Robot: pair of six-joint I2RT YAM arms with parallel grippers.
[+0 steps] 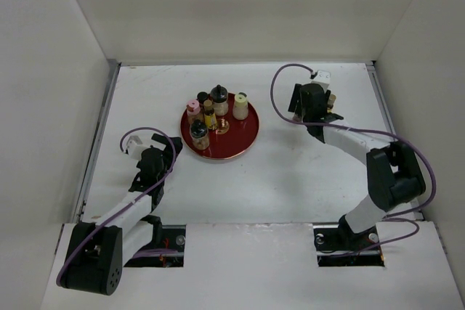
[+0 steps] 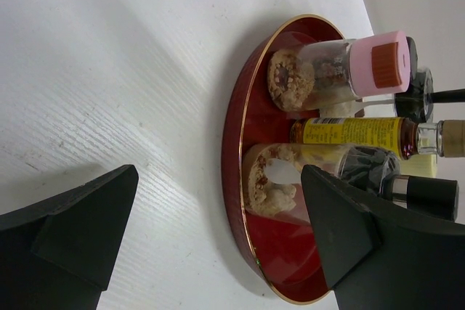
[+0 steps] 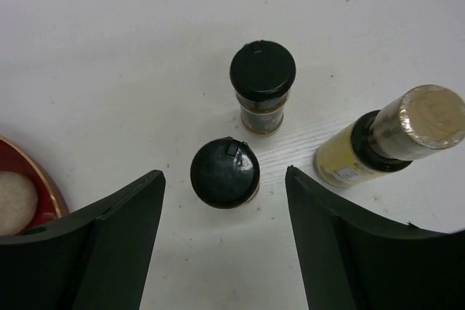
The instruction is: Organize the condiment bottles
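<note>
Sorting is part done, I'd say: six of the condiment bottles [image 1: 211, 115], as far as I can count, stand grouped on the red tray [image 1: 247, 139], and three sit apart on the surface [image 1: 290, 172] to its right, under the right arm. Right gripper [image 3: 223, 176] is open and holding nothing, jaws spread either side of the near black-capped jar [image 3: 225, 170] with clear gaps on both sides. The far black-capped jar [image 3: 263, 72] is just behind it, and the yellow bottle [image 3: 385, 139] with the tan cap is off to the side, near the outer finger. Step in hand looks like the pick of the near jar. Next move calls for a straight descent and a close on the body below the cap, without clipping the yellow bottle. All three stand upright, long axis vertical, caps facing the wrist camera; the yellow one's lean reads as perspective. Left gripper [image 2: 218, 170] is open and empty, parked low on the surface just beside the tray's rim and facing the pink-capped jar [image 2: 341, 70] and its neighbours, which also stand upright.
</note>
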